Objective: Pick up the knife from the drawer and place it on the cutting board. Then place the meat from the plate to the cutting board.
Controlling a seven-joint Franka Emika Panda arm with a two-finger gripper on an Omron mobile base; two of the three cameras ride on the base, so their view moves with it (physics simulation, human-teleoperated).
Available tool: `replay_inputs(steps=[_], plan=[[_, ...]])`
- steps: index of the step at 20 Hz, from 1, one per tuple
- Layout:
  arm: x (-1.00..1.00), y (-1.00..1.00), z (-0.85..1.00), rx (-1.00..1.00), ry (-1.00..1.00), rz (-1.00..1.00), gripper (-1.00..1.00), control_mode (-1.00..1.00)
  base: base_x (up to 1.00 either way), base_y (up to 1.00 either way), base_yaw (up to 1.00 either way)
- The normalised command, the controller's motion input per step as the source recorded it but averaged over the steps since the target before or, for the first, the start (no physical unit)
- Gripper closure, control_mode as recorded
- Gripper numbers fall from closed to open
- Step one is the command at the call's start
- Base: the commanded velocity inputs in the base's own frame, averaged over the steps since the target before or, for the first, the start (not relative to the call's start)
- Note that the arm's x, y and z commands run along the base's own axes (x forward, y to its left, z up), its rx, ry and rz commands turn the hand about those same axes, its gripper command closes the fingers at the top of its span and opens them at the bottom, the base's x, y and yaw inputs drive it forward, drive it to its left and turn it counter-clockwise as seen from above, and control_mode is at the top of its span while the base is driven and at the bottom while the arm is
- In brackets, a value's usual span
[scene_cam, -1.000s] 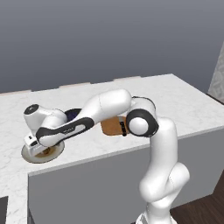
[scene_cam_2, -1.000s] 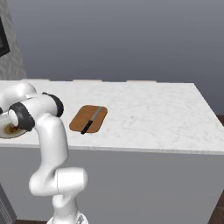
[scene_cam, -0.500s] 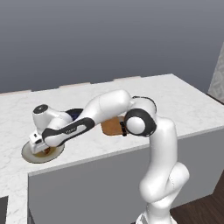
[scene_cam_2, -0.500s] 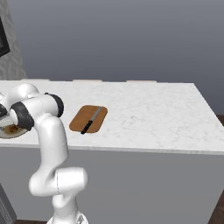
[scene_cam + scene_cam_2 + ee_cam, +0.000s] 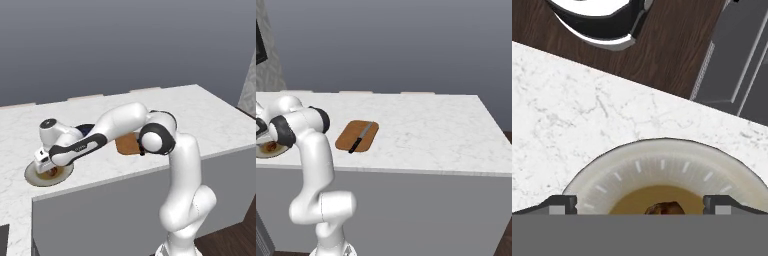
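Observation:
The knife [image 5: 361,137], black-handled with a narrow silver blade, lies across the orange-brown cutting board [image 5: 351,141] on the white marble counter. In the left base view the arm hides most of the cutting board [image 5: 126,145]. The beige-rimmed plate [image 5: 35,177] sits near the counter's left front edge with the small reddish-brown meat [image 5: 664,207] on its brownish centre. My gripper [image 5: 641,205] hovers low over the plate [image 5: 662,152], open, its fingertips [image 5: 562,204] standing wide on either side of the meat. The same gripper [image 5: 46,164] reaches down at the arm's far left. The drawer is out of view.
The counter edge [image 5: 612,80] runs just beyond the plate, with dark wood floor [image 5: 672,45] below it and grey cabinet fronts [image 5: 737,60] to one side. The marble top [image 5: 431,125] stretches to the right of the board.
The hand has shifted slightly to the right over the plate. The knife, board and meat stay where they were.

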Motion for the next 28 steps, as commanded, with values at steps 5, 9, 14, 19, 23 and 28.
replay_inputs(steps=[5, 9, 14, 19, 23, 28], plan=[[0.0, 0.25, -0.07, 0.0, 0.0, 0.0, -1.0, -1.0, 0.0, 0.0, 0.0], [0.13, 0.09, -0.05, -0.01, 0.0, 0.0, -1.0, -1.0, 0.0, 0.0, 0.0], [0.13, 0.09, -0.09, -0.02, 0.0, 0.0, -1.0, -1.0, 0.0, 0.0, 0.0], [0.2, 0.0, -0.26, -0.04, 0.04, 0.0, -1.0, -1.0, 0.0, 0.0, 0.0], [0.04, 0.0, -0.26, -0.03, 0.03, 0.0, -1.0, -1.0, 0.0, 0.0, 0.0], [0.08, 0.12, 0.0, 0.0, 0.0, 0.0, -1.0, -1.0, 0.0, 0.0, 0.0]])
